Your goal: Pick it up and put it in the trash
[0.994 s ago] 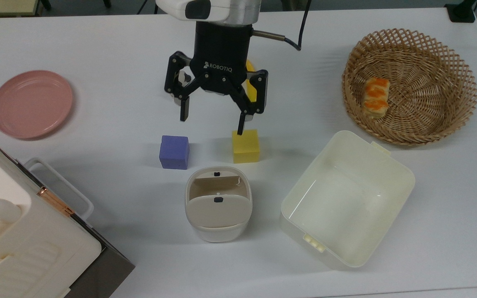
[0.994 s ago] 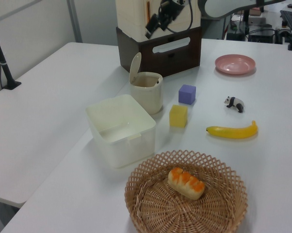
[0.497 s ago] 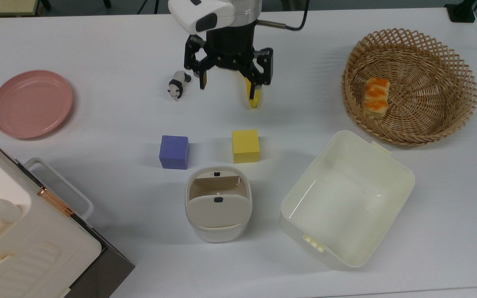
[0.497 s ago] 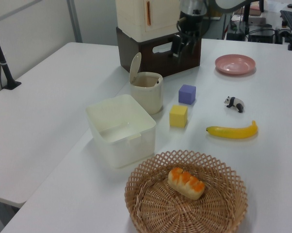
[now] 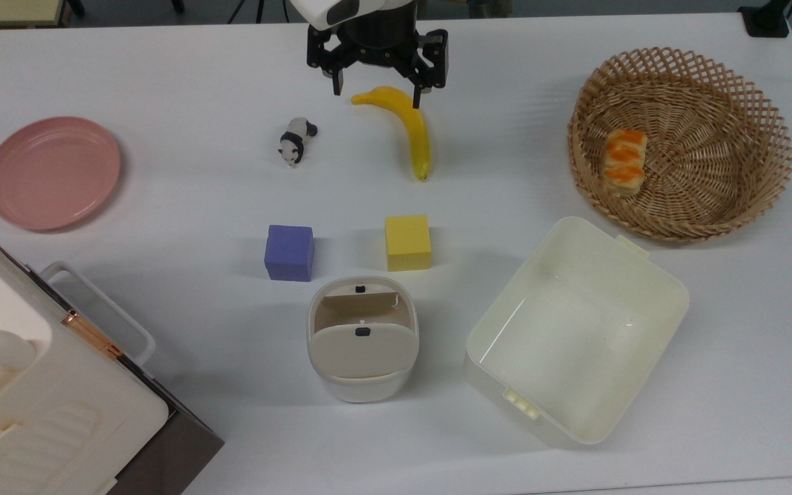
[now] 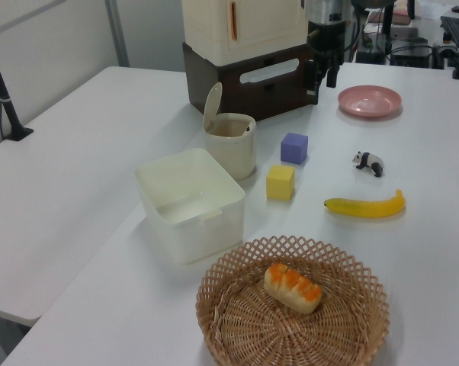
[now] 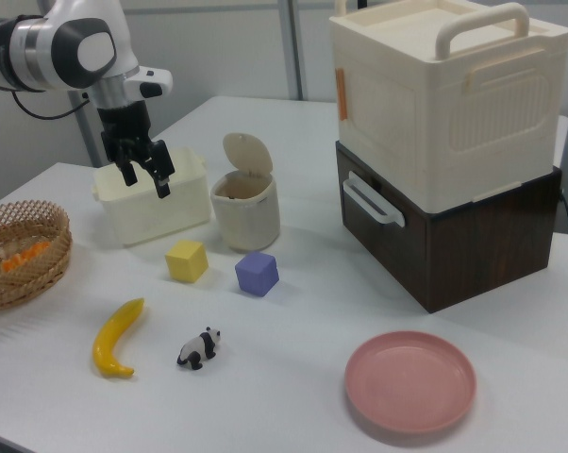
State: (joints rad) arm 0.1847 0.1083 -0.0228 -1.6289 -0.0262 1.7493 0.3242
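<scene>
Though a second ago it hung higher and nearer to the bin, the gripper has since come down and drawn back to the table's far edge, at the top of the top view. Its jaws stand wide with nothing between them. The stem end of the banana lies just beneath its fingertips, and the panda sits below the gripper and toward the top view's left. Neither has moved.

Where the paper ball is I cannot tell. The bin stands well apart from the gripper, straight below it in the top view, with its flap tipped up and the inside dark behind it. An empty, open gripper pulling away from there suggests the drop is made and the ball lies inside, so the task looks done or nearly so. That is a judgement, not something seen.

The table is plain white and flat. Between gripper and bin sit a purple cube and a yellow cube. Farther off, toward the top view's right, are an open cream tub and a wicker basket holding a bread roll. Toward the top view's left are a pink plate and a cream box stacked on a dark crate. In the left view, desks with cables and gear stand behind the arm.
</scene>
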